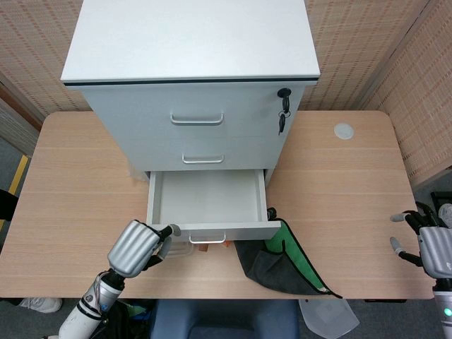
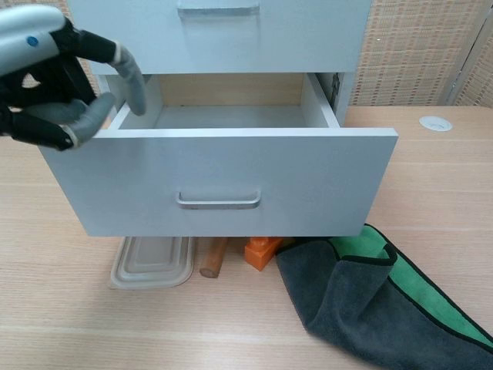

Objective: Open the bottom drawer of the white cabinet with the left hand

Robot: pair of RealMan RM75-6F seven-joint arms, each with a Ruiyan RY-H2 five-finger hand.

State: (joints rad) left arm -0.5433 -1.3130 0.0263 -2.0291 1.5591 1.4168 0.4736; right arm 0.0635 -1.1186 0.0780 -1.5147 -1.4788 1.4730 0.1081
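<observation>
Two hands apart from everything: left hand (image 1: 138, 245) off the drawer's left front corner, fingers loosely spread, holding nothing. Bottom drawer (image 1: 205, 230) pulled out of white cabinet (image 1: 191, 85), bare table (image 1: 70, 183) leftward. From chest and head: lid (image 2: 152, 262), orange block (image 2: 262, 250) under drawer. Cloth (image 2: 370, 301) rightward. Right hand (image 1: 427, 244) spread at table's edge, head view only.

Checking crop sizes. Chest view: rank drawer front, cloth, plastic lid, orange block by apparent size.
1. drawer front, largest by far
2. cloth, cut off by the frame edge
3. plastic lid, partly under the drawer
4. orange block, smallest, also partly hidden
</observation>
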